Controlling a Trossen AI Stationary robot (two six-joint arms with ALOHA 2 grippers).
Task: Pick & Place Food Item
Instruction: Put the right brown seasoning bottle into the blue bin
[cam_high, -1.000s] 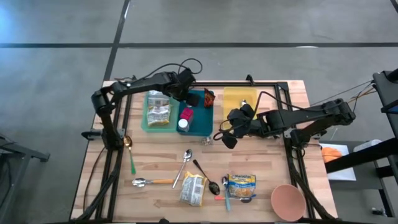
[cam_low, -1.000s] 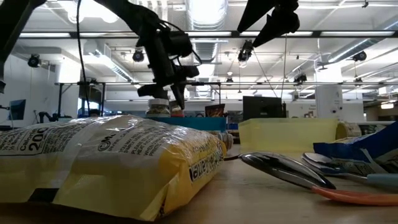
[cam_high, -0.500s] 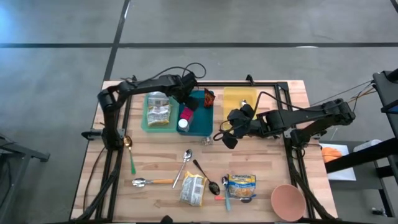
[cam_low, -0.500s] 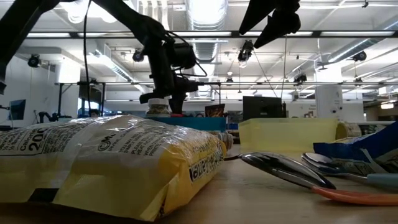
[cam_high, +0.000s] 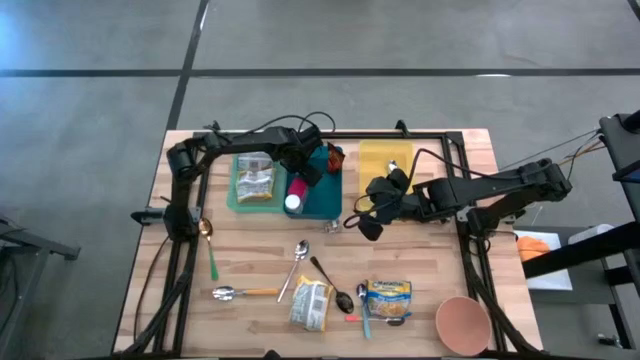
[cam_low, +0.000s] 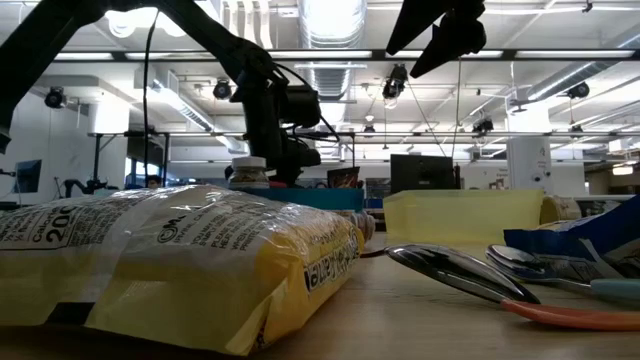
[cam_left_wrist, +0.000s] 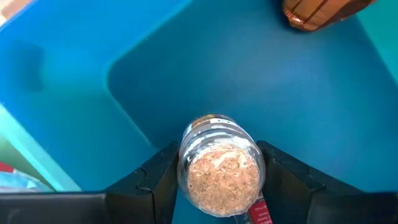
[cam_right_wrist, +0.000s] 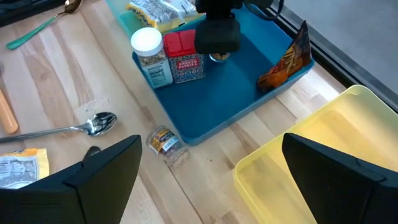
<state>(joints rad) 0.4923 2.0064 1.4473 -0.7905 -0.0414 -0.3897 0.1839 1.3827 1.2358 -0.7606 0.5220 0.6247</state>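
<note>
Fingers (cam_left_wrist: 158, 180) of the left gripper (cam_left_wrist: 217, 186) clasp a small glass jar (cam_left_wrist: 219, 169) of pale granules, held low over the floor of the blue tray (cam_high: 326, 195) at the far side of the tabletop (cam_high: 430, 260). In that tray stand a white-capped bottle (cam_right_wrist: 151, 57) and a red-lidded container (cam_right_wrist: 185, 58) side by side, with an orange snack packet (cam_right_wrist: 287, 59) leaning in one corner. Beside it lie a green tray (cam_high: 236, 196) and a yellow tray (cam_high: 385, 158). Right gripper (cam_high: 366, 222) hovers near the yellow tray, fingers spread wide, grasping nothing.
</note>
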